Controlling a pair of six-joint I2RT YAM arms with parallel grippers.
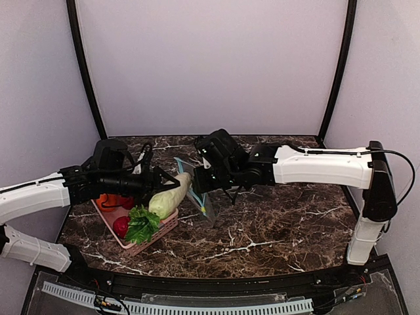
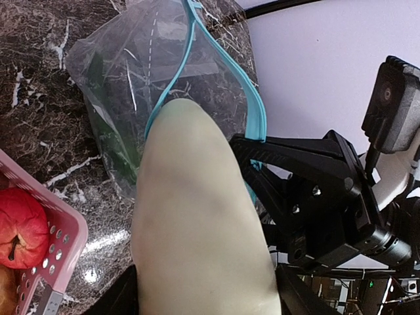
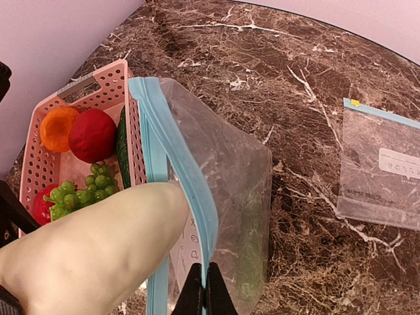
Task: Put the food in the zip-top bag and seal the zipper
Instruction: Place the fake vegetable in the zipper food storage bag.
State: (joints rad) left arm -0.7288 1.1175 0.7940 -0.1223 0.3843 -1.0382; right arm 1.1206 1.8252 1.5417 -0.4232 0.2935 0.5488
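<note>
Left gripper (image 1: 156,187): clasped round the long pale cabbage piece (image 2: 197,223), whose tip sits at the mouth of the zip-top bag (image 3: 230,190).
Right gripper (image 3: 205,285): pinched tight on the teal zipper (image 3: 174,151), bag held upright just beside the pink basket (image 3: 92,82).
Inside the bag: one green piece (image 3: 249,262).
Second bag (image 3: 384,167): flat on the marble table (image 1: 275,230), well apart.

Nothing here can be read as words or numbers. The second bag (image 3: 377,190), lying flat on the surface (image 3: 295,79) at the right, carries a white label (image 3: 399,164) with faint dotted rows, too small to make out. The upright zip-top bag (image 3: 230,190) bears a few small dark printed marks (image 3: 194,246) low on its clear wall, also illegible.
</note>
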